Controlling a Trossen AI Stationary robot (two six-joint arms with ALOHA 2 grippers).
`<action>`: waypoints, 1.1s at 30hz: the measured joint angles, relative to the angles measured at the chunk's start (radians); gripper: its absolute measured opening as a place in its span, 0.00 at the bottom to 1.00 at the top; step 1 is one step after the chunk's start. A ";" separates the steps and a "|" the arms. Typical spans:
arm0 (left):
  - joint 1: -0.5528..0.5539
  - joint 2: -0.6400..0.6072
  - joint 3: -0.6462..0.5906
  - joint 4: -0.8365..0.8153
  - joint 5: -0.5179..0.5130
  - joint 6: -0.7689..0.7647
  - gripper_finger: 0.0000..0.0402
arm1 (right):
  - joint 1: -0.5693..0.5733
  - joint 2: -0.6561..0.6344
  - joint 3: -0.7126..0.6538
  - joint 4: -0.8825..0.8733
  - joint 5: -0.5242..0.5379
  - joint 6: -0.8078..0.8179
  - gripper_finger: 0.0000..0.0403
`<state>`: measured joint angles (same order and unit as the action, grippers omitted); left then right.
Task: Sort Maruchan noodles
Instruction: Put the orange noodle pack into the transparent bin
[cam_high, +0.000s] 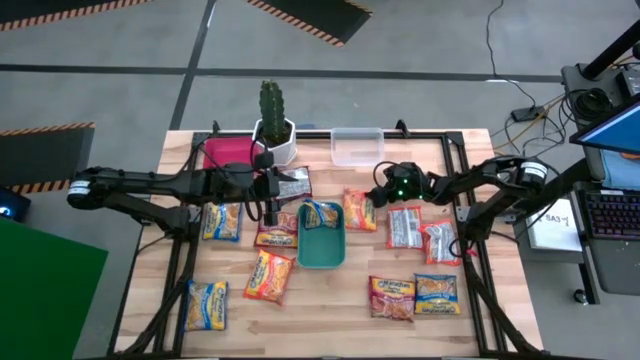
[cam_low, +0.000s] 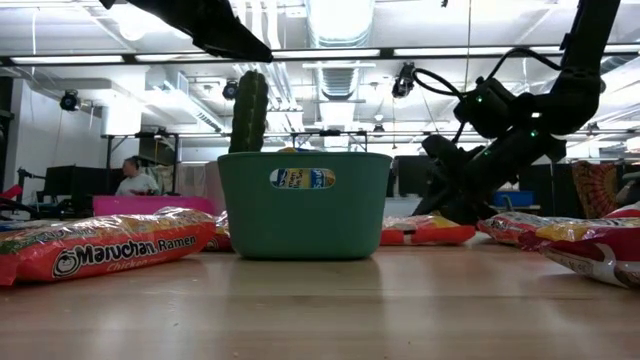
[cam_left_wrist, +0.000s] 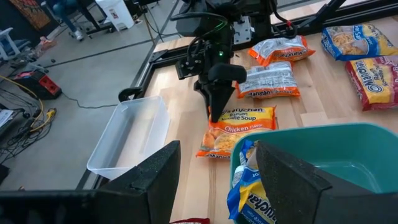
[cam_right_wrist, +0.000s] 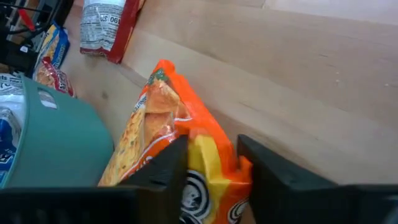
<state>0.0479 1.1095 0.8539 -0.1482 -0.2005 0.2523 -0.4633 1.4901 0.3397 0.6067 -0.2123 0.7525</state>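
An orange Maruchan noodle packet (cam_high: 359, 212) lies on the table just right of the green tray (cam_high: 322, 262). My right gripper (cam_right_wrist: 211, 168) has come in from the right, slanting down, and is shut on it. A yellow-blue packet (cam_high: 320, 214) lies in the green tray's far end. My left gripper (cam_high: 272, 210) hangs open above the table, just left of the tray, with nothing between its fingers (cam_left_wrist: 155, 180). Several more packets lie flat around the tray. My right gripper pinches the orange packet's right-hand end (cam_right_wrist: 208, 158) between its two fingers. The fingers (cam_left_wrist: 214, 109) slant down from the table's right. The wrapper bulges up into a ridge (cam_right_wrist: 165, 93) ahead of the fingers. The packet's left part (cam_left_wrist: 233, 134) lies on the table.
A clear tray (cam_high: 357, 146), a pink tray (cam_high: 228, 152) and a cactus in a white pot (cam_high: 272, 115) stand along the far edge. Two white-red packets (cam_high: 404, 225) lie right of my right gripper. More packets (cam_high: 268, 276) lie near the front edge.
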 joint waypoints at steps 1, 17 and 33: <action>0.000 0.000 0.000 0.000 0.000 0.000 0.48 | 0.000 -0.006 0.000 -0.002 -0.001 0.001 0.23; 0.000 0.000 0.000 0.009 0.000 0.000 0.48 | 0.013 -0.247 -0.002 -0.011 -0.042 0.006 0.02; 0.000 0.000 0.000 0.117 -0.002 0.043 0.48 | 0.027 -0.481 0.012 0.036 0.218 -0.057 0.02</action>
<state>0.0475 1.1095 0.8539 -0.0312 -0.2020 0.2952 -0.4362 1.0088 0.3516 0.6422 0.0058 0.6950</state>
